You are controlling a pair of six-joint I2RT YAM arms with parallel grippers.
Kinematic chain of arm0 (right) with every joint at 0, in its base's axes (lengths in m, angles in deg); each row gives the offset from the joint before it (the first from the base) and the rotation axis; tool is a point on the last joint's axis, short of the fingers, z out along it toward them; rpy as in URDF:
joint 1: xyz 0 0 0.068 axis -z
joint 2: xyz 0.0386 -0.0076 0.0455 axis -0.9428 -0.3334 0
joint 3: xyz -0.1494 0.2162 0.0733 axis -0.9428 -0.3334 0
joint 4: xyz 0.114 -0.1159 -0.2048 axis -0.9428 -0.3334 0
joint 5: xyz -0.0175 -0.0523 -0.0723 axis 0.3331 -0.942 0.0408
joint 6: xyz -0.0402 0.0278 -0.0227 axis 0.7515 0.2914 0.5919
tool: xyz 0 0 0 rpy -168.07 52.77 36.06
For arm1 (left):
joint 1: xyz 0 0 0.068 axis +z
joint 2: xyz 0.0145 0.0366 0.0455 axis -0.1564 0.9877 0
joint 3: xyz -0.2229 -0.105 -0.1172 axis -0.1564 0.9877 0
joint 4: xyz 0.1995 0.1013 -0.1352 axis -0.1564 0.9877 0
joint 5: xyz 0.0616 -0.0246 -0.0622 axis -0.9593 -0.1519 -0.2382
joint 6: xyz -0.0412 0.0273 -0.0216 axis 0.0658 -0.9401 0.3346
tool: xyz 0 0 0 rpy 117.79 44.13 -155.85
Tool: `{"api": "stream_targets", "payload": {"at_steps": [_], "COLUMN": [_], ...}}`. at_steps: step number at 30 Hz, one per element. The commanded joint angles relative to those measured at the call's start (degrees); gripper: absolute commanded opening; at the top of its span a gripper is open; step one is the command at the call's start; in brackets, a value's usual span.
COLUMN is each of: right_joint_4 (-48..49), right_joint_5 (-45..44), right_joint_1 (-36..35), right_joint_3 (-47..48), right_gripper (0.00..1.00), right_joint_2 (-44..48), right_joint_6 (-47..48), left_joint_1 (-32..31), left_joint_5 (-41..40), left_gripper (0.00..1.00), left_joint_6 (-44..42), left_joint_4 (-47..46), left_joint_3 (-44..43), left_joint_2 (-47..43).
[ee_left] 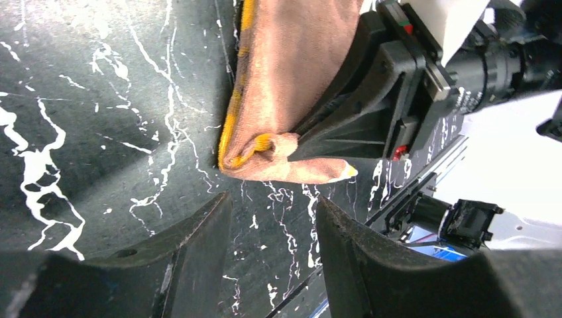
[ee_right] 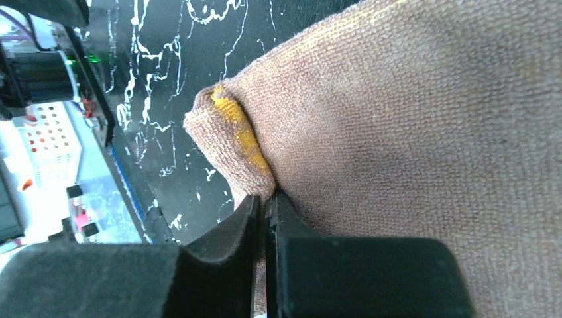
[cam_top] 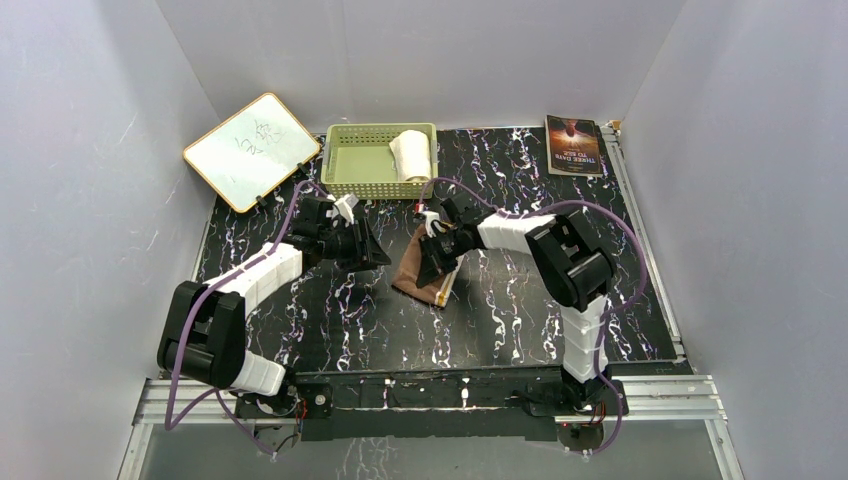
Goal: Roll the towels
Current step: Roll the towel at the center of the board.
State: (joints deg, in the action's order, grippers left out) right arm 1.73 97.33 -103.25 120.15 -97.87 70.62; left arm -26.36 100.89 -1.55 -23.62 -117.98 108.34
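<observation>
Left of the basket (cam_top: 380,160) I see a whiteboard (cam_top: 252,150) propped against the back wall. On the near side of the basket, below its left half, my left fingers (cam_top: 372,255) hover well above the dark marbled worktop (cam_top: 330,320). They are spread apart with nothing between them, and their tips point at the brown cloth close by.

Inside the basket, at its right end, the white towel (cam_top: 412,155) sits as a finished roll.

The brown towel (cam_top: 410,272) lies on the worktop on the near side of the basket, below its right corner. It is mostly flat, and a yellow-orange edge shows where one corner is folded back on itself. My right fingers (ee_right: 265,205) are pressed together on that folded corner and pinch the cloth between them. The wrist view shows the fold bunched right at the tips.

Right of the basket, a book (cam_top: 573,145) lies flat near the back edge of the worktop.
</observation>
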Motion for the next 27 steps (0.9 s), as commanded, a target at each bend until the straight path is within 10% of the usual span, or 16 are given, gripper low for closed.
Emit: {"api": "stream_targets", "payload": {"at_steps": [1, 10, 27], "right_joint_4": [-1.69, -0.18, -0.52], "right_joint_5": [4.19, 2.97, 1.52], "right_joint_1": [1.11, 4.13, 5.42], "right_joint_3": [3.05, 2.77, 1.69], "right_gripper": [0.0, 0.0, 0.13], "right_joint_2": [-3.03, -7.97, -8.66], "right_joint_6": [-0.7, -3.87, -3.2], "left_joint_1": [0.31, -2.93, -6.82], "left_joint_5": [4.96, 11.39, -1.57], "left_gripper": [0.48, 0.01, 0.0], "left_joint_6": [1.06, 2.72, 4.38], "left_joint_4": [-2.02, -9.6, -16.14], "left_joint_3": [-0.39, 1.11, -2.2], "left_joint_2": [-0.11, 3.71, 18.78]}}
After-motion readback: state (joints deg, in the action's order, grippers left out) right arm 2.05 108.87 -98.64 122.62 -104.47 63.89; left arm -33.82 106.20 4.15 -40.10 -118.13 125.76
